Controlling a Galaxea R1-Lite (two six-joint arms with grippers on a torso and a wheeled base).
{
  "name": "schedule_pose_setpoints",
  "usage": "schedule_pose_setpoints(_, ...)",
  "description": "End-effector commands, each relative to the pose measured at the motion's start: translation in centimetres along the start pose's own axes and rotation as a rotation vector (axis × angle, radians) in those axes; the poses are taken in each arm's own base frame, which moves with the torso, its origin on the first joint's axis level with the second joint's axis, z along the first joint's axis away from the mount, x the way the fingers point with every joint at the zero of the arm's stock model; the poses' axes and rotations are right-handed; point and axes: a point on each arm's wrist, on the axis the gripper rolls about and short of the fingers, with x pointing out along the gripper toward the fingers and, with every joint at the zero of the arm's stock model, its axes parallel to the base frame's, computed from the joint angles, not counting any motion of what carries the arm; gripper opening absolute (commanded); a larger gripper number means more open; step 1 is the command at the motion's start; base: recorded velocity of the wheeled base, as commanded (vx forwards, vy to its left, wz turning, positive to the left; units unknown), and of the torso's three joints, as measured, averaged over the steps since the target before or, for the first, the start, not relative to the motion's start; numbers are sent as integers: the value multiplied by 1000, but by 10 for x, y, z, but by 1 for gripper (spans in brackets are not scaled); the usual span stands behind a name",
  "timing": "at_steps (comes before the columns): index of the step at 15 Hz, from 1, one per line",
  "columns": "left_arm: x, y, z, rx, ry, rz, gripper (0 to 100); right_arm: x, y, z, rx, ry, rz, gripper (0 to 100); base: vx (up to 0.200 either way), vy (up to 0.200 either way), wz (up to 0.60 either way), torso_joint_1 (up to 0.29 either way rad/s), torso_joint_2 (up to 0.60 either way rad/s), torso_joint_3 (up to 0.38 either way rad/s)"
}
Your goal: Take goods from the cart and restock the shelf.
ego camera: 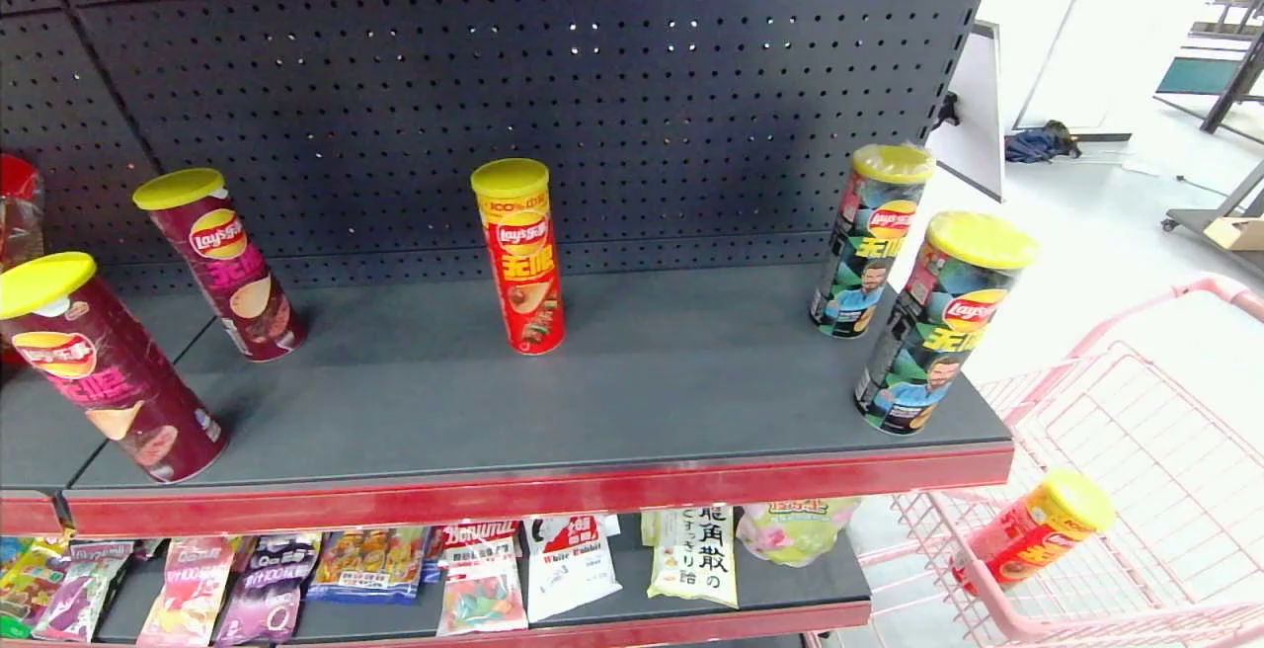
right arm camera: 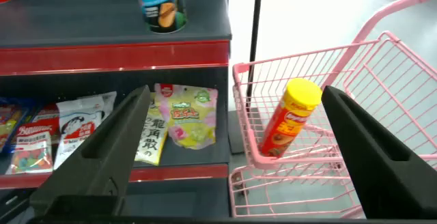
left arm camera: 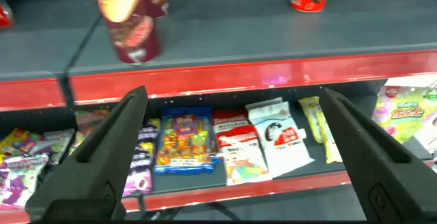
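Note:
A red chip can with a yellow lid (ego camera: 1035,527) leans in the near corner of the pink cart (ego camera: 1136,317), low at the right. My right gripper (right arm camera: 235,91) is open and empty, hanging in front of the lower shelf, with that can (right arm camera: 289,117) a little way beyond its fingers. My left gripper (left arm camera: 232,94) is also open and empty, facing the red front edge of the dark shelf (ego camera: 642,391). On the shelf stand one red can (ego camera: 519,255), two purple cans (ego camera: 219,263) (ego camera: 99,366) and two green-black cans (ego camera: 871,241) (ego camera: 943,322).
Wide bare gaps lie on the shelf on both sides of the red can. Below, a lower shelf holds several snack bags (ego camera: 474,579) (left arm camera: 181,142) (right arm camera: 184,118). A perforated back panel (ego camera: 553,105) closes the rear. Open floor lies right of the cart.

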Motion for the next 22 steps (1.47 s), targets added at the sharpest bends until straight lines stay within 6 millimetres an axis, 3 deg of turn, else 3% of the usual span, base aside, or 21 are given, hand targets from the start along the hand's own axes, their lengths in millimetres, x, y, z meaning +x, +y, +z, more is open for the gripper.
schedule_pose_setpoints(1, 0, 0, 0, 0, 0, 0, 100, 0, 0, 0, -1, 0, 1, 100, 0, -200, 0, 2, -2, -2)
schedule_pose_setpoints(6, 0, 0, 0, 0, 1, 0, 100, 0, 0, 0, 1, 0, 1, 100, 0, -40, 0, 0, 0, 0)
schedule_pose_setpoints(15, 0, 0, 0, -3, 1, 0, 100, 0, 0, 0, 2, 0, 0, 100, 0, 0, -600, 1, 4, 2)
schedule_pose_setpoints(22, 0, 0, 0, -5, 1, 0, 100, 0, 0, 0, 2, 0, 1, 100, 0, 0, 0, -10, 19, 16)
